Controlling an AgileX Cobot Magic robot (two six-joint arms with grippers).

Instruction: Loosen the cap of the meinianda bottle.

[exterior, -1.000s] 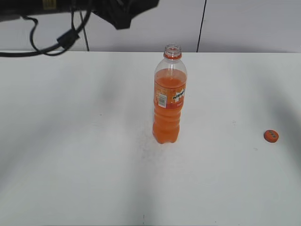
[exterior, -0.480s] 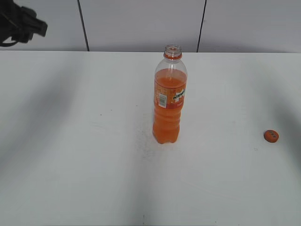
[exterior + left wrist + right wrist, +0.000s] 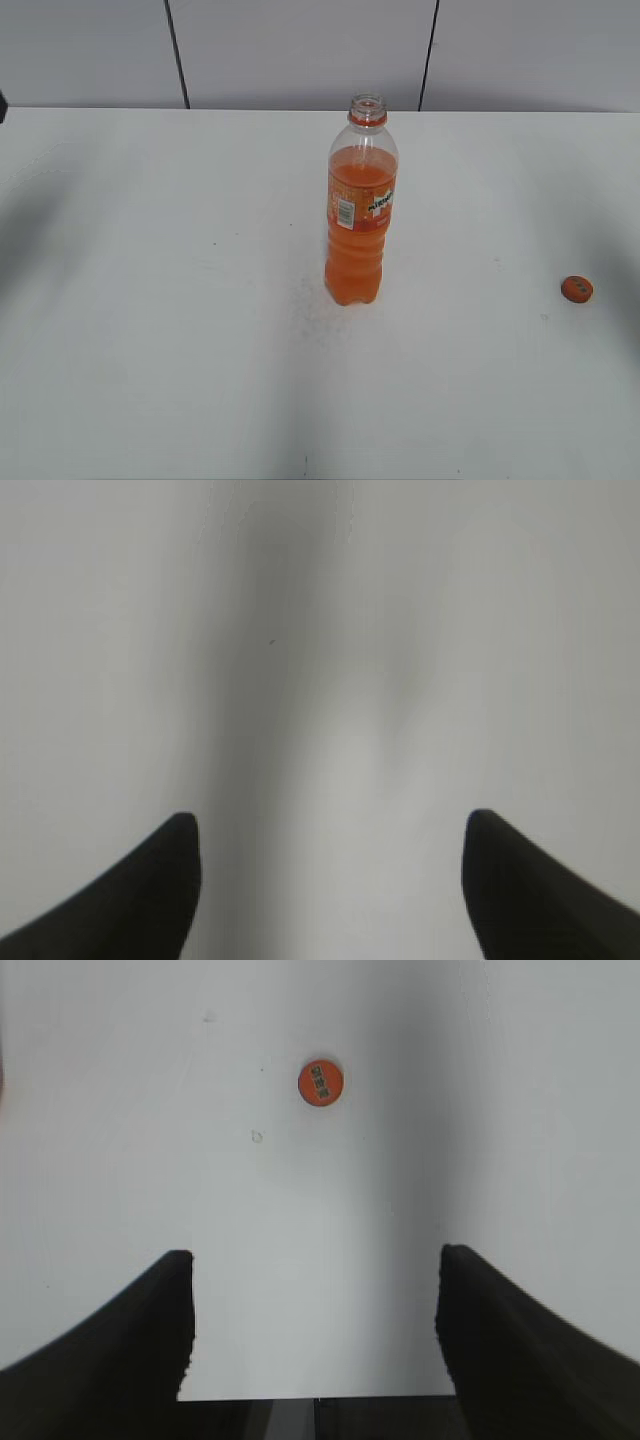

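**White Table, Open Bottle, Cap Lying Apart**

White table (image 3: 150,350) backed by grey wall panels (image 3: 300,50) fills the exterior view. On it the bottle (image 3: 360,215) stands upright near the middle, partly filled with orange drink, its orange label facing the camera. Its mouth is bare: only the orange neck ring sits below the open thread. The cap (image 3: 576,289) lies flat on the table well to the right of the bottle and slightly nearer the camera, printed face up.

Neither arm reaches the bottle in the exterior view. The left gripper (image 3: 330,880) hangs over bare table, its two dark fingers spread wide with nothing between them. The right gripper (image 3: 315,1330) is likewise released and empty; the cap (image 3: 320,1081) shows ahead of its fingers, well apart from them.

Judged from this layout, the loosening is complete, the cap being fully off.

Risks from here:
- The bottle is tall, narrow-based and unsealed. A sideways knock from either arm passing near it would probably tip it and spill drink across the table.
- The cap is small and light. A gripper finger sweeping low to the right of the bottle could push it toward the table edge.
- No hand steadies the bottle, so any jolt to the table acts on it directly.
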